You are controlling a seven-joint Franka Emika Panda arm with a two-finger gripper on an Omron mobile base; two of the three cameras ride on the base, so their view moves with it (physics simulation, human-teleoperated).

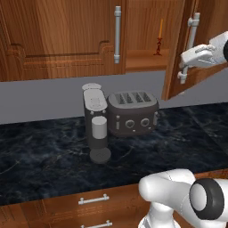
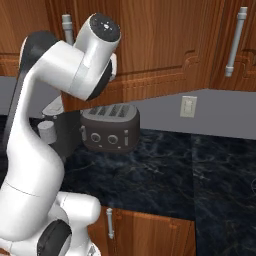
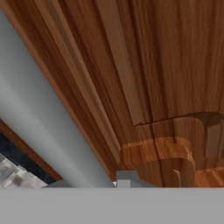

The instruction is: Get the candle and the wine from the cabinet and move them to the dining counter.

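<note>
I see my gripper (image 1: 186, 62) at the open cabinet (image 1: 62, 40) door's bar handle (image 1: 189, 46), jaw state indeterminate, candle (image 1: 159, 38) on shelf at 9 o'clock of gripper, toaster (image 1: 132, 112) on counter (image 1: 44, 156) below.

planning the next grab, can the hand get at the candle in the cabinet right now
Probably yes, once it lets go. The hand is at the open door's handle. The candle stands exposed on the shelf with nothing in front, though the door leaves a narrow opening.

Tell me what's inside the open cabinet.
Inside the cabinet, the candle stands upright on the wooden shelf. The half-open door, with the gripper at its handle, covers the right part, so no wine is visible.
</note>
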